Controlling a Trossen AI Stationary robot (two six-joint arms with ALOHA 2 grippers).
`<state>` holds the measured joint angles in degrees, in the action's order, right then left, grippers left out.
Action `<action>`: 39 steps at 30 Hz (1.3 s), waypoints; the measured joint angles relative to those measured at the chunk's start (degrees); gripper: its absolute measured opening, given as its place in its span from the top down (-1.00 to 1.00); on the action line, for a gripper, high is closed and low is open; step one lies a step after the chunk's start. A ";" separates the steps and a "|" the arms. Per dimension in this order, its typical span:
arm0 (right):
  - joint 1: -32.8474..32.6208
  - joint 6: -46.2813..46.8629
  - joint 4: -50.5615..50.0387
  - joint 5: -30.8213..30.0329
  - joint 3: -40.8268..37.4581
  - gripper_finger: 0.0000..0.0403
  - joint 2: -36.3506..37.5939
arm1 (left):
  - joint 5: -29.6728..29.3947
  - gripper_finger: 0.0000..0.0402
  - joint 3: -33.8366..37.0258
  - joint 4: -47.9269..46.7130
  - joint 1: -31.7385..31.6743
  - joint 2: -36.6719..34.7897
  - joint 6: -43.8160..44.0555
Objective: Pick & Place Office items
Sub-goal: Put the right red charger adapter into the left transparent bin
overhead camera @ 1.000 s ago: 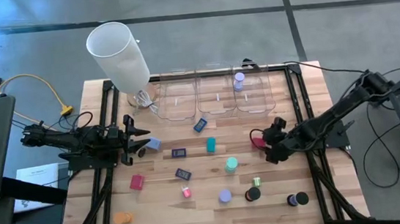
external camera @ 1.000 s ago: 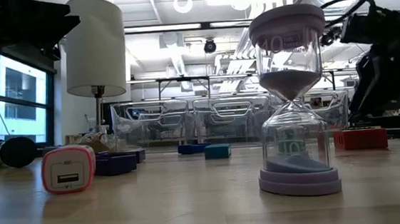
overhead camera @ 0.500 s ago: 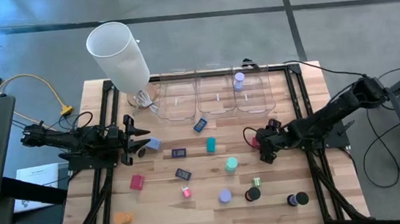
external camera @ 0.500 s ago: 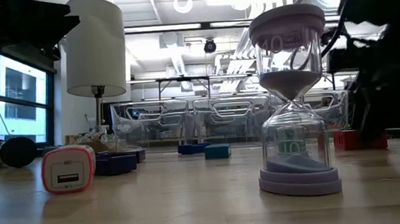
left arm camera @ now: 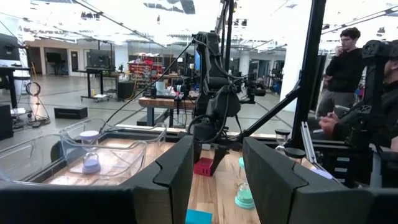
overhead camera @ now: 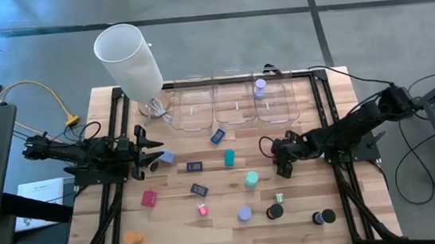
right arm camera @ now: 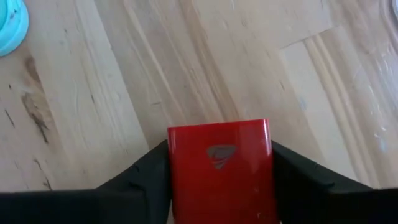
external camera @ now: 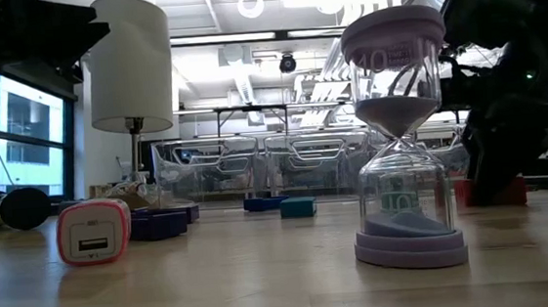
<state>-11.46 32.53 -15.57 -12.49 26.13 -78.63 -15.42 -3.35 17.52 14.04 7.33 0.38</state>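
- Where the right arm reaches in from the table's right edge, the right gripper (overhead camera: 282, 157) is low over the wood, with a red block (right arm camera: 219, 168) between its two fingers (right arm camera: 146, 177); both fingers press the block's sides, so the tool is closed on it. The block is still on the table (overhead camera: 211, 223), right of centre, in front of the bins.
- The left gripper (overhead camera: 156, 149) waits over the left edge, fingers parted narrowly and holding nothing; a lavender block (overhead camera: 167, 156) lies just beside its tips.
- Three clear bins (overhead camera: 234, 104) stand in a row along the far edge; the right-hand one holds a lavender sand timer (overhead camera: 260, 88).
- A white lamp (overhead camera: 128, 60) stands at the far left corner.
- Loose items in the middle of the table: two dark blue rectangles (overhead camera: 194, 166), a blue piece (overhead camera: 218, 136) near the bins, a teal block (overhead camera: 229, 158), a teal disc (overhead camera: 252, 179).
- Towards the near edge: a pink block (overhead camera: 149, 198), a small pink piece (overhead camera: 203, 209), an orange disc (overhead camera: 133, 237), a purple disc (overhead camera: 245, 213), two black discs (overhead camera: 276, 211).
- In the low view a lavender-capped sand timer (external camera: 401, 134) stands close to the camera.
- A person (left arm camera: 346, 65) stands beyond the table.
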 joint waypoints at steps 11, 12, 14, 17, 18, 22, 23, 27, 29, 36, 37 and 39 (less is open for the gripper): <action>0.00 0.78 -0.07 0.30 1.18 0.02 0.34 | 0.37 0.32 0.02 -0.92 0.00 0.02 1.86; 0.00 0.81 -0.65 0.58 1.85 0.02 0.47 | 0.39 0.32 0.02 -0.92 0.00 0.02 1.88; -0.03 0.71 -1.21 1.75 3.84 0.02 0.36 | 0.55 0.32 0.02 -0.90 -0.01 0.01 1.89; -0.48 -1.06 -1.72 1.57 7.29 0.02 0.57 | 0.62 0.32 0.01 -0.87 0.00 0.02 1.99; -0.80 -2.10 -2.14 1.36 8.36 0.02 0.56 | 0.71 0.32 0.02 -0.85 0.00 0.02 2.05; -2.37 -5.52 -1.94 -0.68 13.25 0.02 0.58 | 2.13 0.32 0.02 -0.59 0.00 0.64 4.05; -2.89 -6.05 -1.99 -1.78 14.56 0.02 0.59 | 2.76 0.32 0.02 -0.61 0.00 0.99 4.69; -5.55 -10.99 -1.85 -6.60 20.30 0.02 0.59 | 3.37 0.32 0.02 0.26 0.00 3.54 8.57; -6.53 -14.00 -1.55 -8.59 22.95 0.02 0.28 | 3.37 0.32 0.02 2.22 0.00 5.34 10.45; -7.78 -22.99 2.19 -13.11 26.93 0.02 0.20 | 3.37 0.32 0.02 15.33 0.00 14.66 15.89; -7.78 -24.01 3.03 -13.10 26.93 0.02 0.20 | 3.37 0.32 0.02 17.25 0.00 16.24 16.83; -7.78 -25.68 5.42 -13.10 26.93 0.02 0.19 | 3.37 0.32 0.02 21.12 0.00 19.73 18.03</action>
<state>-19.25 6.85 -10.15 -25.59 53.06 -78.44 -12.05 -3.33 38.63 14.04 27.06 18.41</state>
